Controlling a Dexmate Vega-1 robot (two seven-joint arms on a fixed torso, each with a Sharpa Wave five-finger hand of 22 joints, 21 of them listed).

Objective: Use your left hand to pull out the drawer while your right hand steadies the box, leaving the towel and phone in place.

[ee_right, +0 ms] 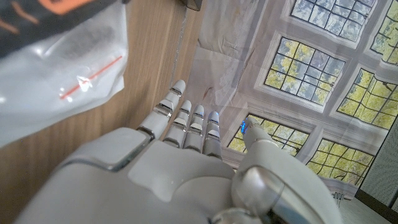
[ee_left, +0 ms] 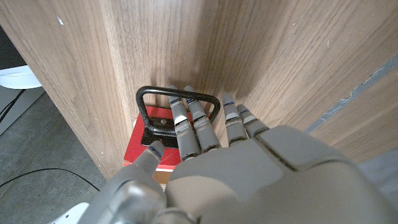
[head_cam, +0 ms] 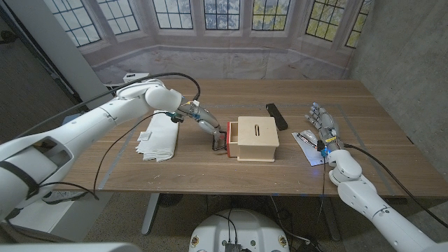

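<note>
Head view is evenly lit, soft and diffuse, no hard glare; the table (head_cam: 210, 164) shows only faint short shadows under the box (head_cam: 257, 138) and towel (head_cam: 158, 136). Edges bow slightly from wide-angle distortion. Left wrist view is sharp on the handle (ee_left: 177, 109), dim beneath it, and the near left hand (ee_left: 249, 168) is soft. Right wrist view has bright windows (ee_right: 311, 68), mild sheen on the plastic bag (ee_right: 56, 68), blurred right hand (ee_right: 180, 168).
</note>
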